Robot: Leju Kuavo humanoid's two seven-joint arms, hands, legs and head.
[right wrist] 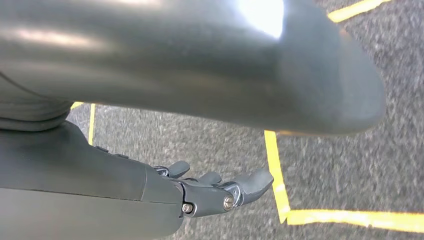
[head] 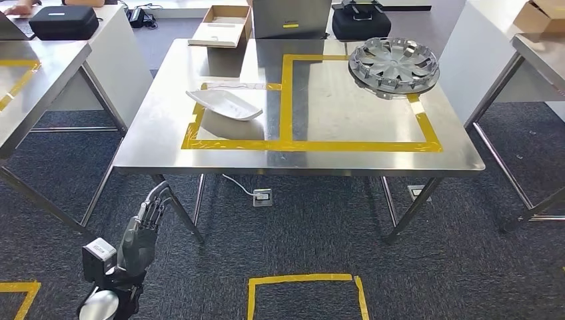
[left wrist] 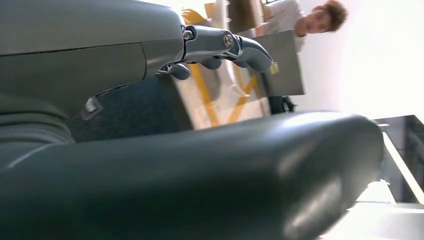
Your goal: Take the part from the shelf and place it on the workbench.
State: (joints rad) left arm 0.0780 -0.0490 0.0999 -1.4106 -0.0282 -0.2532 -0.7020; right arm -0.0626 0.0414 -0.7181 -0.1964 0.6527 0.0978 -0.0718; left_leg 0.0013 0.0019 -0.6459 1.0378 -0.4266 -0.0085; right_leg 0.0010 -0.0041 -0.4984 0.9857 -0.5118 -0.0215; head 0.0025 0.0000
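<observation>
A white curved part [head: 225, 105] lies on the steel workbench [head: 300, 157], inside the smaller yellow-taped box at its left. A silver hubcap [head: 394, 64] rests at the far right corner of the larger taped box. My left hand [head: 142, 232] hangs low in front of the bench's left leg, fingers stretched out and holding nothing. In the left wrist view that hand [left wrist: 100, 60] is bare, its fingers [left wrist: 227, 47] pointing toward the bench. My right hand [right wrist: 150, 190] hangs over the carpet, its fingers [right wrist: 240, 185] apart and holding nothing.
Steel tables stand to the left [head: 33, 80] and right [head: 540, 53]. A cardboard box [head: 223, 27] and black cases [head: 360, 21] lie beyond the bench. A socket [head: 262, 197] lies under it, and a yellow tape square [head: 303, 280] marks the carpet. A person [left wrist: 320, 15] stands beyond the bench.
</observation>
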